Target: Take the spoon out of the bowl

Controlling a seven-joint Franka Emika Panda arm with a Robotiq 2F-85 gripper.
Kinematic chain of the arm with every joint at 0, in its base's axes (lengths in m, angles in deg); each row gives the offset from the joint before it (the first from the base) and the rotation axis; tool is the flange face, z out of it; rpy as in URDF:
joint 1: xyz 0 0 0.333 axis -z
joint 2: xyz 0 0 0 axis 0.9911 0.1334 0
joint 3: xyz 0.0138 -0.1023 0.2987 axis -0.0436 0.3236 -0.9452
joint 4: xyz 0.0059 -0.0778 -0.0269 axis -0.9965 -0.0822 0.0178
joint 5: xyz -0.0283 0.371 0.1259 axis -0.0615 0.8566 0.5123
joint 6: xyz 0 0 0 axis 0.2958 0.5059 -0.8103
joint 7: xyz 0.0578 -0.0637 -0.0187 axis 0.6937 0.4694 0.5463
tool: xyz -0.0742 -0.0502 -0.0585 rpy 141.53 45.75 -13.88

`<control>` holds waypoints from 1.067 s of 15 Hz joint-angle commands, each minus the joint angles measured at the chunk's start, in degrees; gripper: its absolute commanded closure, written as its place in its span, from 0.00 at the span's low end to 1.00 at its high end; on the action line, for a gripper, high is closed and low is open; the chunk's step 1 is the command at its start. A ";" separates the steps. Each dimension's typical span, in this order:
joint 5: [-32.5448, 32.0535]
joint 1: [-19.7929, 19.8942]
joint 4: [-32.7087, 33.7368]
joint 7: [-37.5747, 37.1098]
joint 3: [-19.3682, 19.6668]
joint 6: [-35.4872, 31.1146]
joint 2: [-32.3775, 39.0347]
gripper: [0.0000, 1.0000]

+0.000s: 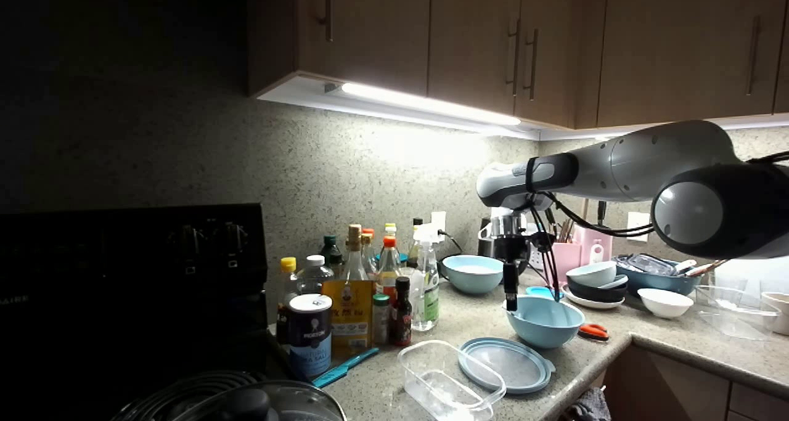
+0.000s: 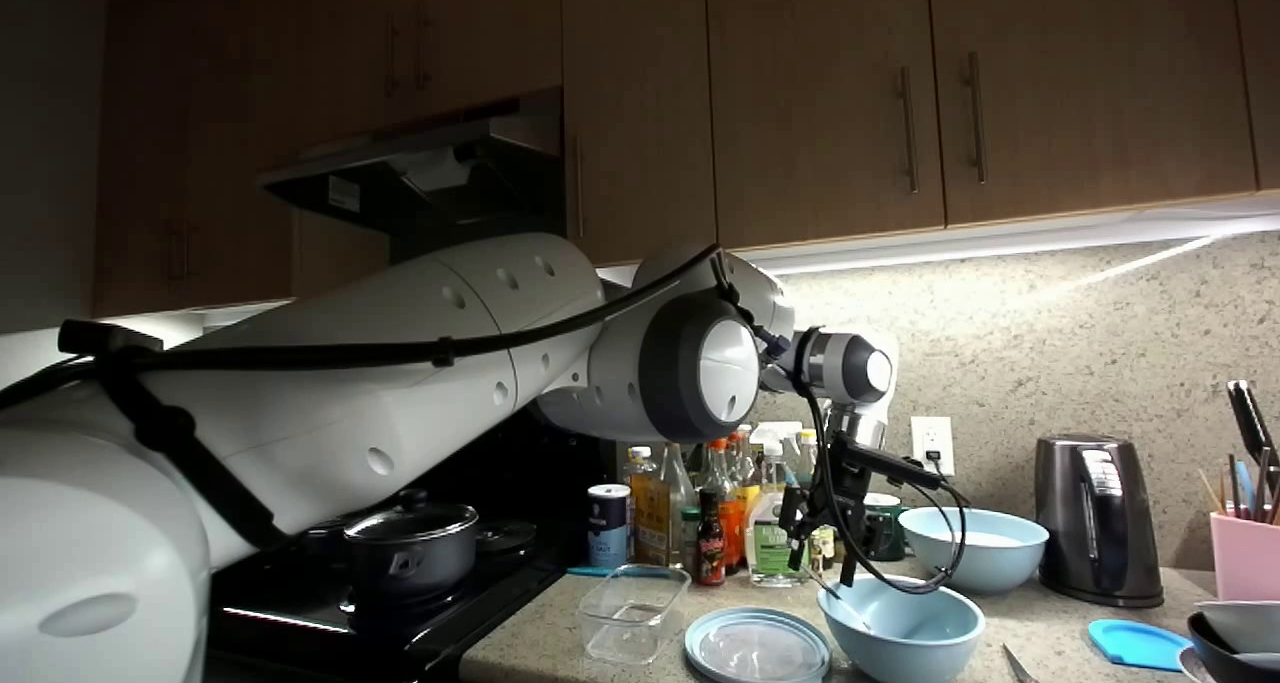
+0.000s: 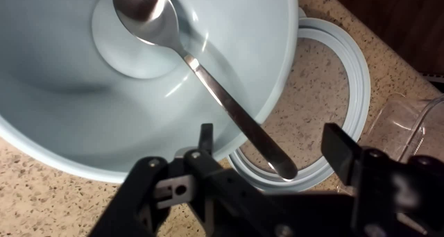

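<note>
The wide light-blue bowl (image 1: 547,331) stands on the counter and shows in both exterior views (image 2: 905,653). In the wrist view, the bowl (image 3: 69,133) holds a metal spoon (image 3: 227,103). The spoon's head is inside, and its handle leans over the rim and sticks out; the handle also shows in an exterior view (image 2: 845,610). My gripper (image 3: 269,136) is open and points down at the bowl's rim, as an exterior view shows (image 2: 822,561). The handle's end appears between the two fingers, touching neither. One finger is over the bowl, the other outside it.
A flat pale-blue lid-like dish (image 1: 505,365) lies beside the bowl, with a clear plastic container (image 1: 450,381) next to it. Another light-blue bowl (image 2: 975,553) and a kettle (image 2: 1100,523) stand behind. Several bottles (image 1: 370,267) line the wall. An orange-handled tool (image 1: 593,331) lies near the counter edge.
</note>
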 commanded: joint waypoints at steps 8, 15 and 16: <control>-1.14 -2.53 -2.38 -5.17 1.38 1.75 -2.85 0.00; -0.83 -4.52 -4.65 -10.84 3.57 4.70 -8.25 0.00; -0.10 -3.95 -0.11 -8.32 2.73 4.77 -4.54 0.00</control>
